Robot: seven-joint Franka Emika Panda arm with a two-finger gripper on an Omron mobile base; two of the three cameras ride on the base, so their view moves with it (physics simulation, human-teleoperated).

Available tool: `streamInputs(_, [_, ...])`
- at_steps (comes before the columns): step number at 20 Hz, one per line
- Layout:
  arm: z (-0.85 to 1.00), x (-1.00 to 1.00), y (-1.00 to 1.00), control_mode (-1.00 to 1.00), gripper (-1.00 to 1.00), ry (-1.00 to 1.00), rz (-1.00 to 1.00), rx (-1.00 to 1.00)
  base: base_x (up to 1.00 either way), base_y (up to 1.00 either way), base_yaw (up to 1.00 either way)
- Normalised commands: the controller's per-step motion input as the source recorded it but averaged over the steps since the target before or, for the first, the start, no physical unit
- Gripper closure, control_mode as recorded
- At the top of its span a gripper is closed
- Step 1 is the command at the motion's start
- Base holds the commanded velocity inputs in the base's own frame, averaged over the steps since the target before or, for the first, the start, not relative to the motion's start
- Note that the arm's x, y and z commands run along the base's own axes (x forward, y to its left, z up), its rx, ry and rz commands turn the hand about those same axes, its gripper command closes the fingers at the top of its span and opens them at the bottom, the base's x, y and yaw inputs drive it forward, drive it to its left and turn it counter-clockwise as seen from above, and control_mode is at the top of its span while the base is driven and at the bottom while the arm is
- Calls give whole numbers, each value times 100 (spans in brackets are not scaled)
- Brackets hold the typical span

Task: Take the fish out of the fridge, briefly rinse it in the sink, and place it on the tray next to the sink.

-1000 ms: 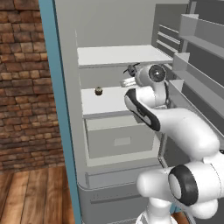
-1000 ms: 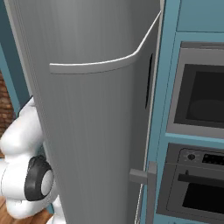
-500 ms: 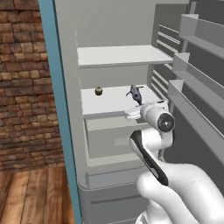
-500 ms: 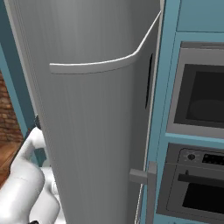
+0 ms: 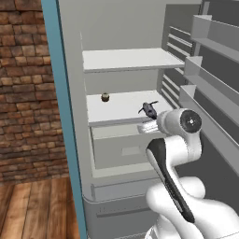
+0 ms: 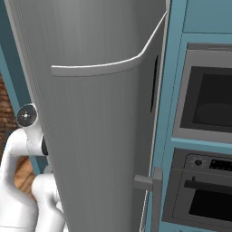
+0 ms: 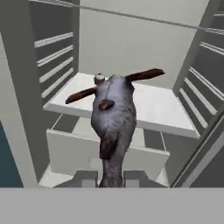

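The fridge [image 5: 126, 59] stands open, its white shelves and pale drawer [image 5: 123, 149] facing me. My gripper [image 5: 149, 117] hovers just in front of the middle shelf, shut on the fish [image 5: 149, 109]. In the hand view the dark grey fish [image 7: 114, 118] rises from between the fingertips of the gripper [image 7: 111, 179], its thin fins spread to both sides, in front of the middle shelf [image 7: 166, 109] and above the drawer. The sink and the tray are out of view.
A small round brown cupcake-like object [image 5: 105, 97] sits at the back left of the middle shelf. Grey door racks [image 5: 210, 70] jut out on the right. The open fridge door [image 6: 99, 136] blocks the right base view, with built-in ovens [image 6: 204, 104] beside it.
The hand has drawn back and down from the middle shelf towards the drawer front, carrying the fish with it. The jaws have stayed shut.
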Motion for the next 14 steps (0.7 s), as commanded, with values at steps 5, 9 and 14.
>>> streamInputs(5, [-12, -83, 3, -100, 100, 40, 0, 0, 0, 0, 0])
streamInputs(9, [-44, -54, 5, -100, 100, 17, 5, 0, 0, 0, 0])
streamInputs(14, [0, 0, 0, 100, 100, 0, 0, 0, -100, 0, 25])
